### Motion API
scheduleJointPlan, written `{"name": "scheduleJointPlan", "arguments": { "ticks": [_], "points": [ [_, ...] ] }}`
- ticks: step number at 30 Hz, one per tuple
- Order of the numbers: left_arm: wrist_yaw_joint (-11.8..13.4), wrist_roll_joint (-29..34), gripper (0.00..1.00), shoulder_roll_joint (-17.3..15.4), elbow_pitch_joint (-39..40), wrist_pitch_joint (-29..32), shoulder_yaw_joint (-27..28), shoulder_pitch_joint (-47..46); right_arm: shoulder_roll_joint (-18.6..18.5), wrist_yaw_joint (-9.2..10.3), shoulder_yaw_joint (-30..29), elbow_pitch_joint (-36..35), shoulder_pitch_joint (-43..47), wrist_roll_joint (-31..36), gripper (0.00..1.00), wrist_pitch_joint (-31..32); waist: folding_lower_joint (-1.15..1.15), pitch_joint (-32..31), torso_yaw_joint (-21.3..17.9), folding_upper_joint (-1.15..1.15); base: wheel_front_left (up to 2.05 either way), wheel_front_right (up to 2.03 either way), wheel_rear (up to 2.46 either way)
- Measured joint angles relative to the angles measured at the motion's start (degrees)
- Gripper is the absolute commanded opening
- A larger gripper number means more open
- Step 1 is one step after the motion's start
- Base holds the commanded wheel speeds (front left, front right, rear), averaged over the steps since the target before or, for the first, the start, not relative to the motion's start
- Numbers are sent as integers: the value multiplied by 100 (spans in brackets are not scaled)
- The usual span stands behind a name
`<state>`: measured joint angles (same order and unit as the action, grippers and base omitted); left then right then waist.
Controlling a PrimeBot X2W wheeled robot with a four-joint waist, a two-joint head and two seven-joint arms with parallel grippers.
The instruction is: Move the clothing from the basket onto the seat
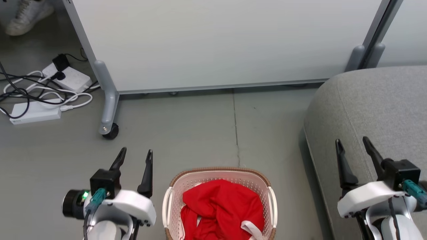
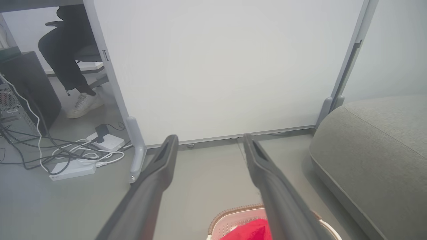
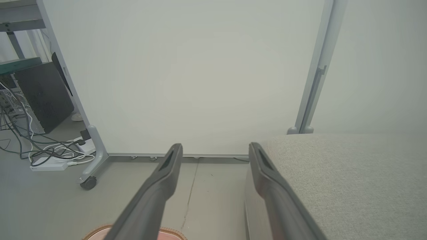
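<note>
Sprawling at the far left of the head view, black and white cables (image 1: pixel 40 95) cross white power strips (image 1: pixel 35 114) on the grey floor (image 1: pixel 186 133), beside the grey castor foot (image 1: pixel 108 110) of the pale partition panel (image 1: pixel 217 43). The left gripper (image 1: pixel 136 150) hangs above bare floor, its two dark fingers spread apart and holding nothing. Just right of it stands the cream-white perforated plastic basket (image 1: pixel 217 170) with its brown woven-look rim, the bright-red fabric clothing (image 1: pixel 222 206) heaped inside, white trim showing. The right gripper (image 1: pixel 352 140), likewise parted and empty, is over the left edge of the large grey upholstered seat (image 1: pixel 383 103).
</note>
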<state>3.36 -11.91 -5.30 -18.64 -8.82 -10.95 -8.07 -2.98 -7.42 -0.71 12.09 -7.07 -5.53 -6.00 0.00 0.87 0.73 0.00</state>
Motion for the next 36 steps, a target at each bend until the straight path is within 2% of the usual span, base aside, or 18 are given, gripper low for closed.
{"name": "scheduleJointPlan", "arguments": {
  "ticks": [6,10,21,22,26,36],
  "points": [
    [-64,151,100,54,22,54,-323,-458,-46,-1,4,-298,-235,3,100,29,0,397,-114,0,0,0,0],
    [-138,293,100,124,-159,69,-681,-1012,-52,-1,11,-619,-583,-4,100,24,0,918,-270,0,0,0,0],
    [-388,490,100,226,-1261,254,-1315,-2134,-36,-1,77,-1145,-1275,-131,100,-178,0,2263,-788,0,0,0,0],
    [-439,528,100,227,-1552,357,-1389,-2335,-22,-1,113,-1214,-1393,-187,100,-265,0,2543,-926,0,0,0,0],
    [-532,648,100,81,-2170,603,-1489,-2662,-9,-1,240,-1288,-1605,-371,100,-479,0,3079,-1271,0,0,0,0],
    [-731,839,100,-552,-3554,1515,-1611,-3463,2,-3,771,-1262,-1906,-1099,100,-868,0,4214,-2236,0,0,0,0]
  ]
}}
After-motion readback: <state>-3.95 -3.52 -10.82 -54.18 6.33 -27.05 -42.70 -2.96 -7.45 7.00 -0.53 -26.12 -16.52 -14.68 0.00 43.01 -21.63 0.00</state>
